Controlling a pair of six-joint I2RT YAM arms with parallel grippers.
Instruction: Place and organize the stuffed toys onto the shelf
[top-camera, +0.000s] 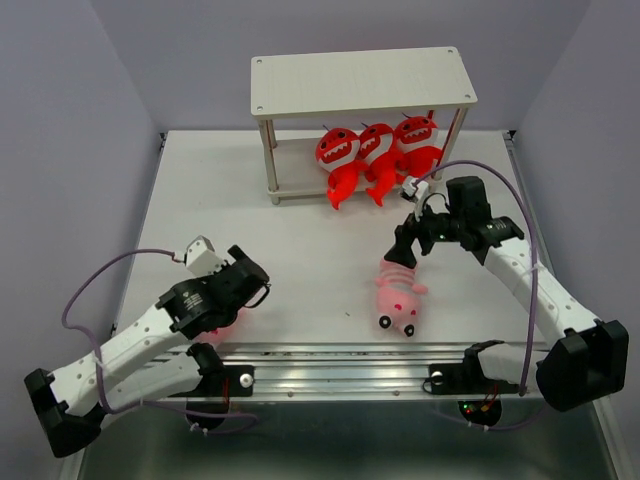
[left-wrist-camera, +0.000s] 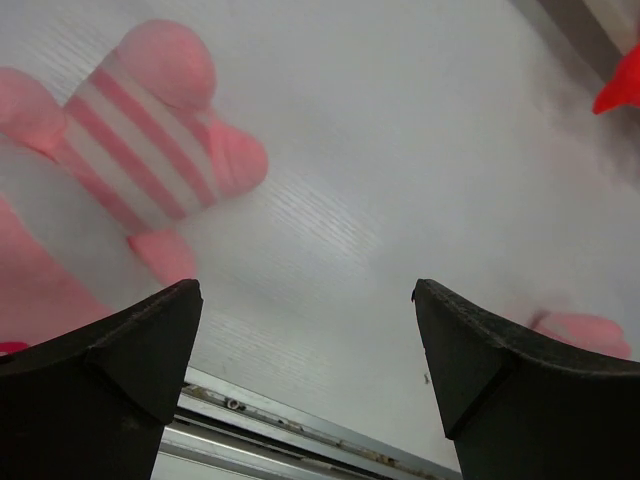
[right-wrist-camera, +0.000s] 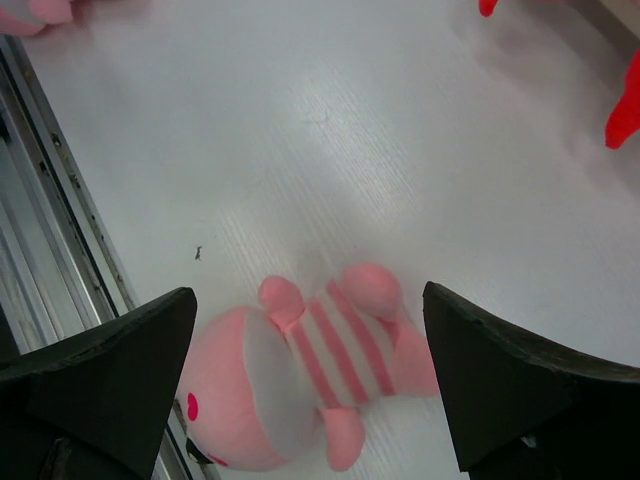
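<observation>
The right gripper (right-wrist-camera: 307, 293) hangs with its dark, wedge-shaped jaws spread wide and nothing between them. Directly beneath the gap a pink striped toy (right-wrist-camera: 300, 380) lies flat on the table (top-camera: 250, 200), not touched by either jaw. It is soft plush with pink and white bands across the body, stubby rounded limbs and a pale patch on the bulbous end that points toward the metal rail (top-camera: 330, 352) at the near edge. The left gripper (left-wrist-camera: 305, 290) is just as wide apart and empty. A second pink striped toy (left-wrist-camera: 140, 150), blurred by closeness, lies beyond and to the left of its left jaw, outside the gap. The tabletop is matte white with a faint wood grain. At the far side stands the shelf (top-camera: 360, 80), with pale wooden boards on thin legs. Three red monsters (top-camera: 375, 148) sit shoulder to shoulder at the right end of its lower tier, white toothy grins facing forward and red legs spilling over the front edge, while the top board is bare.
</observation>
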